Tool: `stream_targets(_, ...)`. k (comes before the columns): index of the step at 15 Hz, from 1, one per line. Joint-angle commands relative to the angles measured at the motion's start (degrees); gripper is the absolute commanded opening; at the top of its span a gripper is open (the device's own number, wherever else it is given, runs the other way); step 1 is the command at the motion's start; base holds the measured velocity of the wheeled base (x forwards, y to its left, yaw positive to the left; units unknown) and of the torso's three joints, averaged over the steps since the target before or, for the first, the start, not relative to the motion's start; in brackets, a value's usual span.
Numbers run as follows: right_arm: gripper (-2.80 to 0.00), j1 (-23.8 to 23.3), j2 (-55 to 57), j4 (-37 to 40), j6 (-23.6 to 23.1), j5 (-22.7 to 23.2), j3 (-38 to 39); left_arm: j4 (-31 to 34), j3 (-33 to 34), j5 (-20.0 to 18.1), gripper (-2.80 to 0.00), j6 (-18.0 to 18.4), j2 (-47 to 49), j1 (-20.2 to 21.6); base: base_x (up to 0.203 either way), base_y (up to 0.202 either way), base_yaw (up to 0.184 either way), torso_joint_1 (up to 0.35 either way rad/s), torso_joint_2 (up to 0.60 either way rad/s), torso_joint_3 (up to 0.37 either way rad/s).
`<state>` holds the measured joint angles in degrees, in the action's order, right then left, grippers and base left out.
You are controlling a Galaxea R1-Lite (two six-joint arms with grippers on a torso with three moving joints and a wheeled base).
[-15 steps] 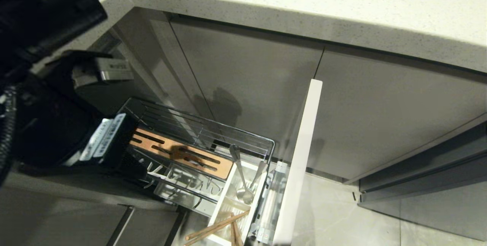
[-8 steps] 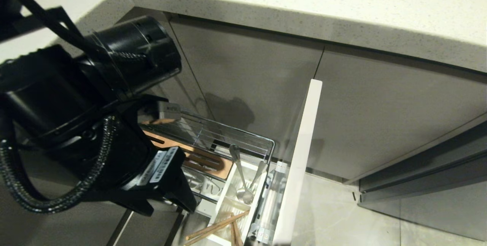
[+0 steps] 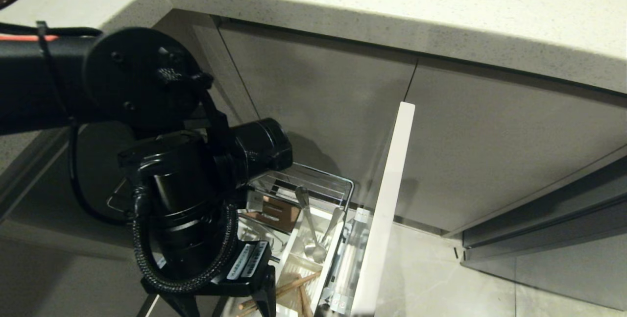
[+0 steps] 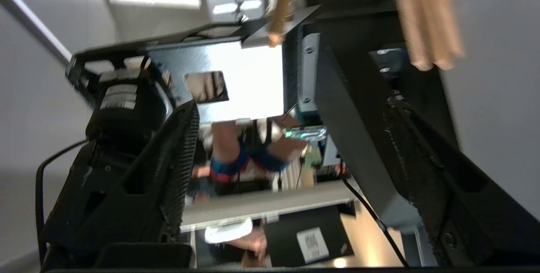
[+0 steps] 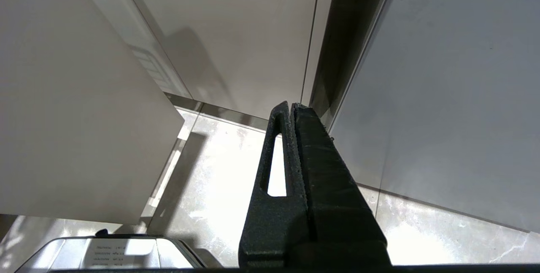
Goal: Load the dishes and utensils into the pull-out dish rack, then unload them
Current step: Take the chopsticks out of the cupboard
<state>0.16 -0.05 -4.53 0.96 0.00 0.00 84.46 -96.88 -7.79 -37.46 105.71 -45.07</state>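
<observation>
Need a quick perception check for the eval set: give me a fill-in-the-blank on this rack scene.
1. The wooden ____ lie in the white caddy.
2. The left hand has its fingers ____, with nothing between them.
3. The right hand, pointing at the floor, is ____.
4. The rack is pulled ____ of the cabinet.

Missing words: chopsticks; open; shut; out.

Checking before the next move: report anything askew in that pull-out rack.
The light wooden chopsticks lie slanted across the white plastic cutlery caddy, ends poking over its rim rather than standing inside. Nothing else stands out.
</observation>
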Motion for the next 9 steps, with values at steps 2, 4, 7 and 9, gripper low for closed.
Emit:
stream_targets(2, -2.80, 0.02, 0.05, -0.04, 0.00, 0.00, 1.50, 0.08, 3.14, -0.99, 0.00, 1.29, 4.15, 1.53, 0.000, 0.000, 0.000, 0.000, 0.00, 0.000)
stream_targets(4, -2.80, 0.02, 0.05, -0.04, 0.00, 0.00, 1.49, -0.14, 4.59, -1.52, 0.00, 2.68, 6.09, 2.05, 0.000, 0.000, 0.000, 0.000, 0.00, 0.000)
stream_targets(7, -2.80, 0.02, 0.05, -0.04, 0.00, 0.00, 1.49, -1.01, 4.48, -1.62, 0.00, 3.18, 8.35, 3.32, 0.000, 0.000, 0.000, 0.000, 0.00, 0.000)
stream_targets(9, -2.80, 0.02, 0.05, -0.04, 0.00, 0.00, 1.50, -2.28, 4.55, -1.66, 0.00, 3.23, 9.25, 4.00, 0.000, 0.000, 0.000, 0.000, 0.00, 0.000)
